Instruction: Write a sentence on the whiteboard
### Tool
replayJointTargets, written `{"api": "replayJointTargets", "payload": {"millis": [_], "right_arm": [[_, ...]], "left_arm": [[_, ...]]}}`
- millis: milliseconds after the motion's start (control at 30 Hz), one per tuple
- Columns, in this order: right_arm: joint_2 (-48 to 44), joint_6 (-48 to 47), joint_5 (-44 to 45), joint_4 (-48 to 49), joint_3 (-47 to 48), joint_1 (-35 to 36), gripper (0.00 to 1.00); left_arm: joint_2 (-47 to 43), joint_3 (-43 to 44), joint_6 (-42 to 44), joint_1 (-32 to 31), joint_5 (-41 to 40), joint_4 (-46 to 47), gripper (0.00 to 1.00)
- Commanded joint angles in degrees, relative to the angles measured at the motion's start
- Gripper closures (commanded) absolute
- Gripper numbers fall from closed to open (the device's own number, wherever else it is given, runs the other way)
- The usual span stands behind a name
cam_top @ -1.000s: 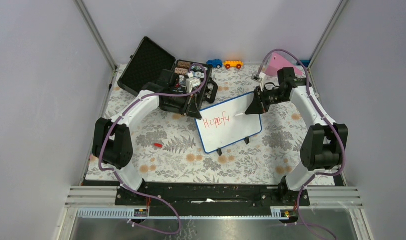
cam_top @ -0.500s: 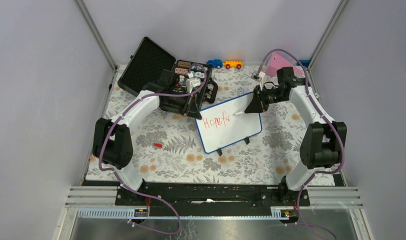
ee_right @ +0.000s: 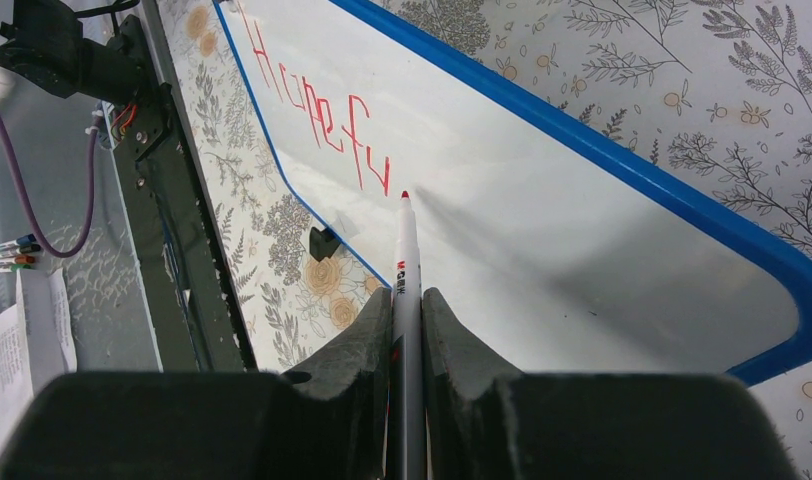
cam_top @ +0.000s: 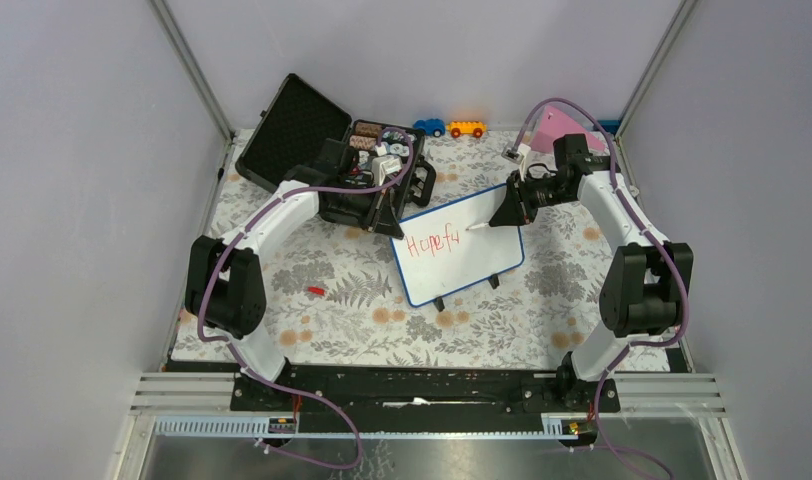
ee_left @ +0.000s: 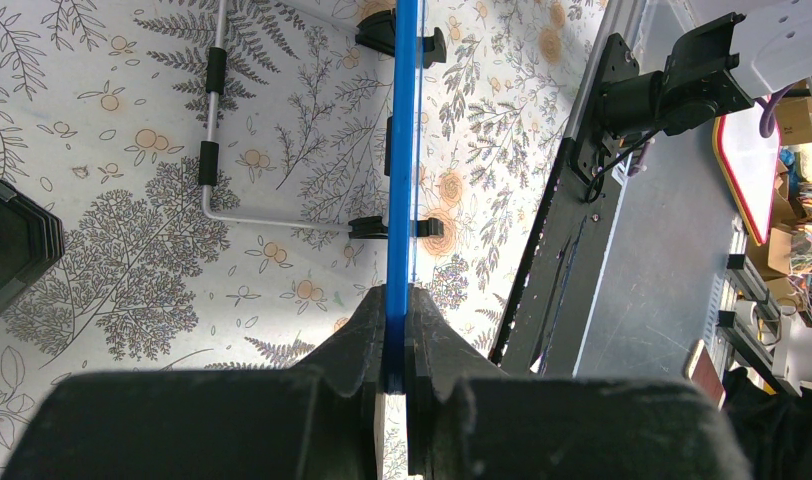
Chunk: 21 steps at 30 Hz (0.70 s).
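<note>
The whiteboard (cam_top: 477, 262) stands tilted on its black feet at mid-table, blue-framed. Red letters of the sentence (cam_top: 432, 243) read "Hope fu" on one line, which also shows in the right wrist view as red letters (ee_right: 322, 125). My left gripper (cam_top: 390, 222) is shut on the board's top left edge; in its wrist view its jaws (ee_left: 395, 300) pinch the blue frame (ee_left: 403, 150) edge-on. My right gripper (cam_top: 504, 214) is shut on a white marker (ee_right: 406, 250) with a red tip. The tip sits just right of the last letter, at the board (ee_right: 582, 230); contact cannot be told.
An open black case (cam_top: 297, 130) with small items lies behind the left arm. A blue toy car (cam_top: 429, 127), an orange toy car (cam_top: 466, 128) and a pink object (cam_top: 560, 128) sit at the back. A red cap (cam_top: 315, 290) lies on the floral mat. The board's wire stand (ee_left: 214, 150) rests behind it.
The right gripper and marker have barely moved. The letters and the left arm are unchanged.
</note>
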Motion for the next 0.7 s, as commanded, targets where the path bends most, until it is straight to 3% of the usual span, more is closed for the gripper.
{"api": "replayJointTargets", "payload": {"millis": [0, 667], "right_arm": [[0.6, -0.3, -1.1, 0.2, 1.2, 0.3, 1.0], [0.8, -0.5, 0.7, 0.4, 0.8, 3.0, 1.0]], "left_arm": [[0.2, 0.5, 1.8, -0.7, -0.9, 0.2, 1.0], [0.4, 0.7, 1.6, -0.7, -0.9, 0.2, 1.0]]}}
